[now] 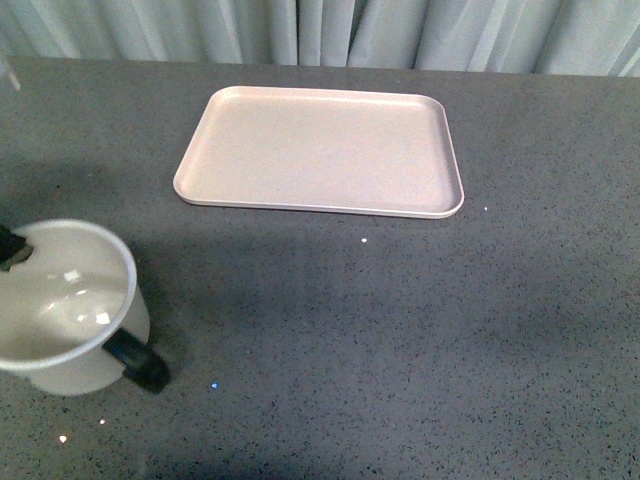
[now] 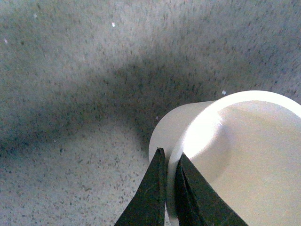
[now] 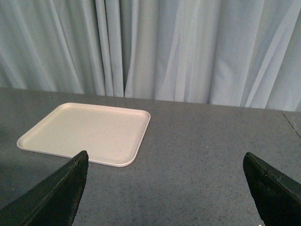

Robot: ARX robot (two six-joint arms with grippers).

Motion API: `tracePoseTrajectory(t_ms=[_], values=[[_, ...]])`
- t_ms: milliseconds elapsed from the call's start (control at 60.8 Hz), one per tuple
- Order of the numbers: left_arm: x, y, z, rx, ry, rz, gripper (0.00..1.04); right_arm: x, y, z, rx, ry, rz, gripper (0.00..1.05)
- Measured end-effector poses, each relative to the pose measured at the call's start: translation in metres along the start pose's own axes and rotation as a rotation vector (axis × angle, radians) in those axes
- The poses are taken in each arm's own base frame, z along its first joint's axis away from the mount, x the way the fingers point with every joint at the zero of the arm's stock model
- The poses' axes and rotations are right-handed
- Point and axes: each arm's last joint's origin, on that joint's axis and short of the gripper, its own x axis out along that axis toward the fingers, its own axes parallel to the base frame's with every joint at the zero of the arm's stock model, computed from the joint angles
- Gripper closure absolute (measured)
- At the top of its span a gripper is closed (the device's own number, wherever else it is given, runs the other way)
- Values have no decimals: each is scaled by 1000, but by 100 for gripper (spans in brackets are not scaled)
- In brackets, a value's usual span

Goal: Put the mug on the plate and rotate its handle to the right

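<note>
The white mug (image 1: 70, 300) is at the near left of the grey table, its open mouth facing up. Its black handle (image 1: 135, 358) points toward the near right. My left gripper (image 2: 170, 157) is shut on the mug (image 2: 235, 150), one finger inside the rim and one outside; in the front view only a dark tip (image 1: 12, 248) of it shows at the left edge. The pale pink plate (image 1: 320, 150) lies bare at the far middle, well apart from the mug. My right gripper (image 3: 164, 157) is open over bare table, with the plate (image 3: 89, 132) ahead of it.
A pale pleated curtain (image 1: 330, 30) hangs along the table's far edge. Grey speckled tabletop (image 1: 400, 330) stretches between the mug and the plate and to the right. A table corner (image 3: 292, 123) shows in the right wrist view.
</note>
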Motion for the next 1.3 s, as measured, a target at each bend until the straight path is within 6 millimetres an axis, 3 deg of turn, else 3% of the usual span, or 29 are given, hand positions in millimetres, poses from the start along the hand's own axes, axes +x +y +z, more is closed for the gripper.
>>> tracePoseTrajectory(t_ms=[99,247,412,576,872,1300], values=[[-4,-2,25,12,-40,-6,103,0,0,0,0,0,0,9],[2,-8,78,20,-103,-34,103,0,0,0,0,0,0,9],[26,-23,130,55,-127,-76,103,0,0,0,0,0,0,9],[57,-44,168,91,-123,-126,103,0,0,0,0,0,0,9],[102,-61,201,100,-97,-190,103,0,0,0,0,0,0,9],[137,-50,224,49,-67,-209,103,0,0,0,0,0,0,9]])
